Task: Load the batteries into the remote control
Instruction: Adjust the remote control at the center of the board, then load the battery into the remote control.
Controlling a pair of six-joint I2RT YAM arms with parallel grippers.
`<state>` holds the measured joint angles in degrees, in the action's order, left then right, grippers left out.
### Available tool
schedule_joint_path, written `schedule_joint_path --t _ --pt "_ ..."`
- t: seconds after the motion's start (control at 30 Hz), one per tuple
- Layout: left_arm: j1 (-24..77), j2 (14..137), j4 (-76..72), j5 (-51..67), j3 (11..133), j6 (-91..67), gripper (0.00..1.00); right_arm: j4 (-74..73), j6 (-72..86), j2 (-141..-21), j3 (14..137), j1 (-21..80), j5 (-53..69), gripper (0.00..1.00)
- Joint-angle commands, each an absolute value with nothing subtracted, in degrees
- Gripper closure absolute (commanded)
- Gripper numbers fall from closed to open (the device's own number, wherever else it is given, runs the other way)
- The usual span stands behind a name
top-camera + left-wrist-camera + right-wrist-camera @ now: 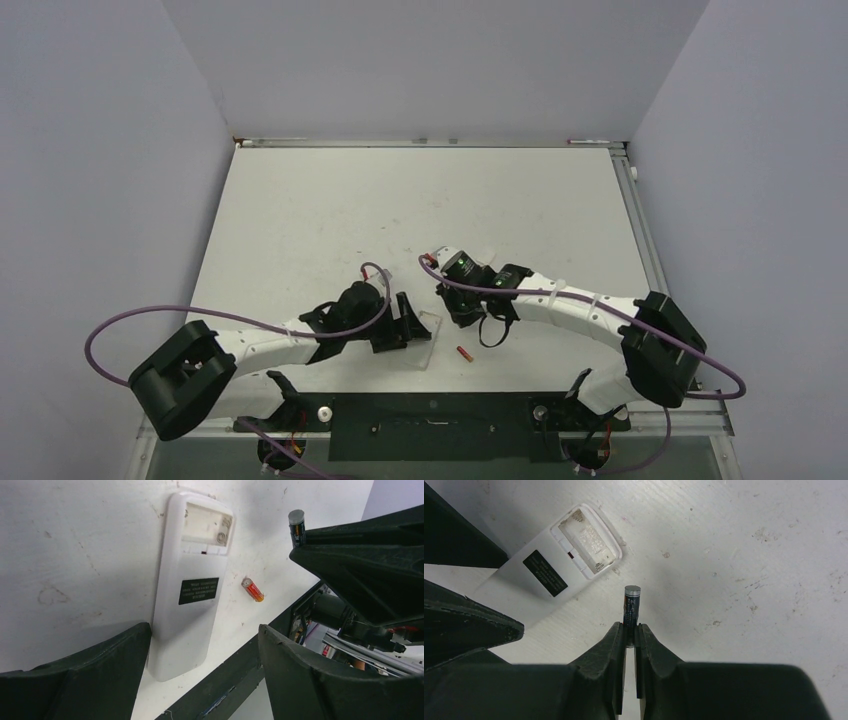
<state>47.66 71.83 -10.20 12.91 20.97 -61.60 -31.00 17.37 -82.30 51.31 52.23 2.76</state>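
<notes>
remote control [430,350]: in the top view partly hidden under the left gripper [400,322], both ends showing.
black label [198,590] on the remote control: print too blurred to read.
held battery [632,602] beside the remote control: lower end hidden between the right gripper [630,629] fingers.

Black label [198,590] with lines of white print on the back of the remote control [187,625], centre of frame, too small to read, print on the upright battery [631,607] likewise unreadable

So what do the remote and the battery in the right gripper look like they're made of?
Remote control: likely plastic, a smooth white moulded shell with a soft sheen. Held battery: dark printed wrap, probably over metal; its end cap looks dull grey.
</notes>
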Motion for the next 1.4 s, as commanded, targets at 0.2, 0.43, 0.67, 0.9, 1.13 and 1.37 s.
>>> schedule_joint_path --t 0.2,0.43,0.67,0.9,1.13,1.37 --pt "46.99 67.26 -8.46 10.41 20.01 -61.27 0.23 -32.90 8.85 -85.35 57.04 52.49 5.55 0.92" --pt "39.69 66.91 -3.21 7.99 23.16 -53.68 0.22 -32.13 -0.36 -86.07 58.86 52.39 9.08 0.92" --pt "35.50 74.28 -6.75 10.68 25.79 -52.25 0.27 -33.04 -10.62 -89.06 60.64 52.40 12.05 0.92" --pt "33.98 78.03 -8.53 12.51 27.21 -51.98 0.32 -33.99 -14.15 -92.92 63.73 52.62 12.63 0.89" --pt "31.74 77.75 -8.14 12.29 25.79 -51.86 0.32 -34.81 -16.01 -96.54 65.84 54.00 12.05 0.89" --pt "30.98 77.84 -8.74 13.07 24.97 -51.77 0.32 -34.79 -18.05 -98.68 67.37 54.87 10.95 0.87"
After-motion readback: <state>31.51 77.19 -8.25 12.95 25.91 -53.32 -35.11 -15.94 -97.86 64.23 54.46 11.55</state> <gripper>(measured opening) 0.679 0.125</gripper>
